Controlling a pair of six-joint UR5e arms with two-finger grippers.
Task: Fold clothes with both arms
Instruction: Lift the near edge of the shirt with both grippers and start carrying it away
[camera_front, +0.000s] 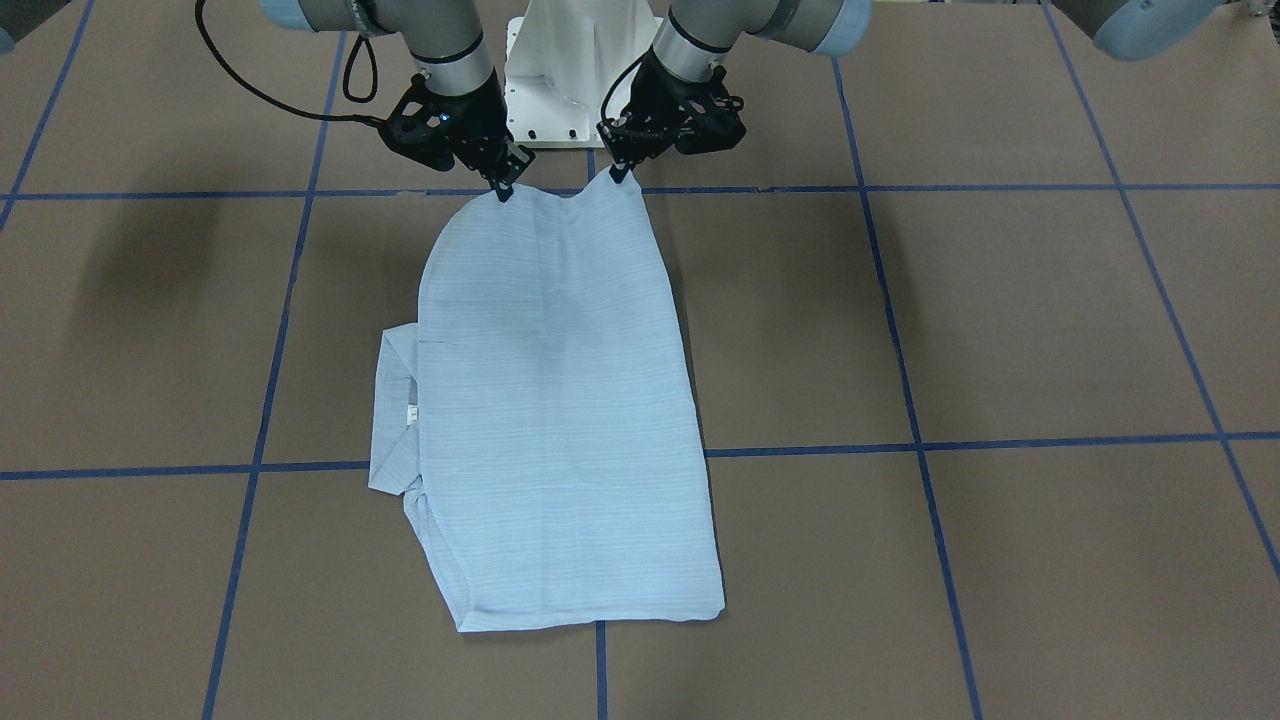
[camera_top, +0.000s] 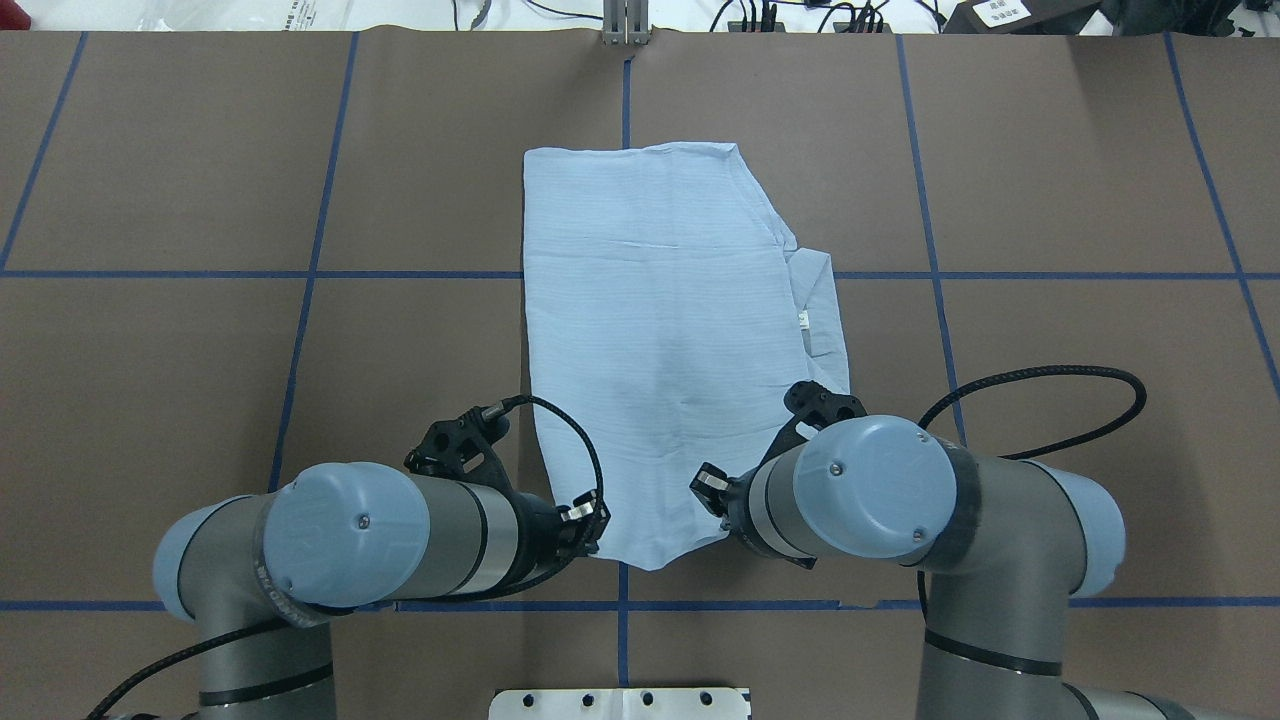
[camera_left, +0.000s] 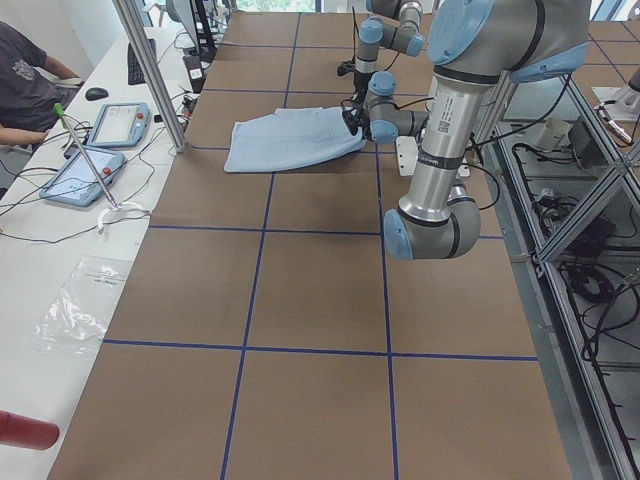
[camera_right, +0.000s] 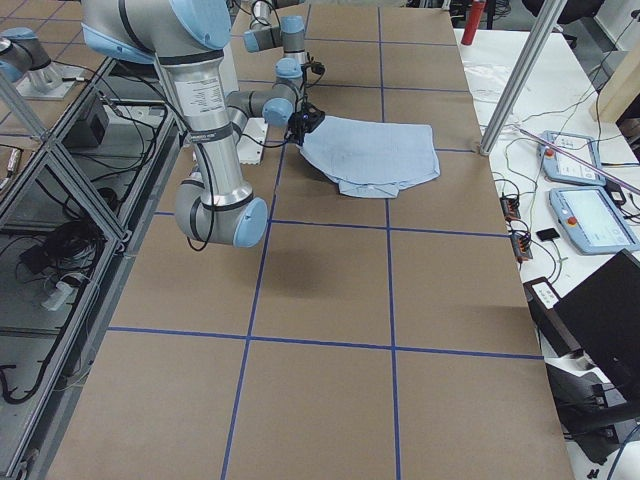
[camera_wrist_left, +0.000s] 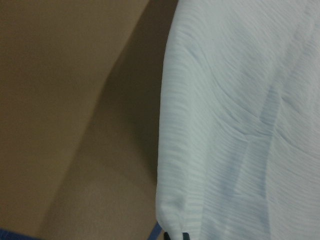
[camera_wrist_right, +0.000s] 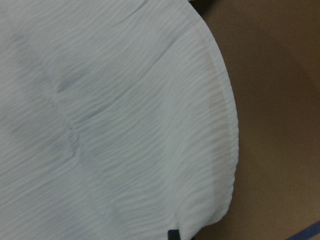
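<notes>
I see the left gripper (camera_front: 621, 176) and right gripper (camera_front: 503, 189) each pinched on a corner of the shirt (camera_front: 560, 400), holding its robot-side edge up. The rest lies flat mid-table (camera_front: 1000, 320), collar on the right arm's side.

No wording can be read anywhere. The left arm (camera_left: 428, 185) bears a printed sticker (camera_left: 445, 115) and the right arm (camera_right: 218, 165) a similar sticker (camera_right: 205, 98), both too small to read. The dark lettering (camera_top: 268, 590) on the left arm is blurred. The white tag (camera_top: 803, 319) on the shirt (camera_top: 650, 330) is illegible.
</notes>
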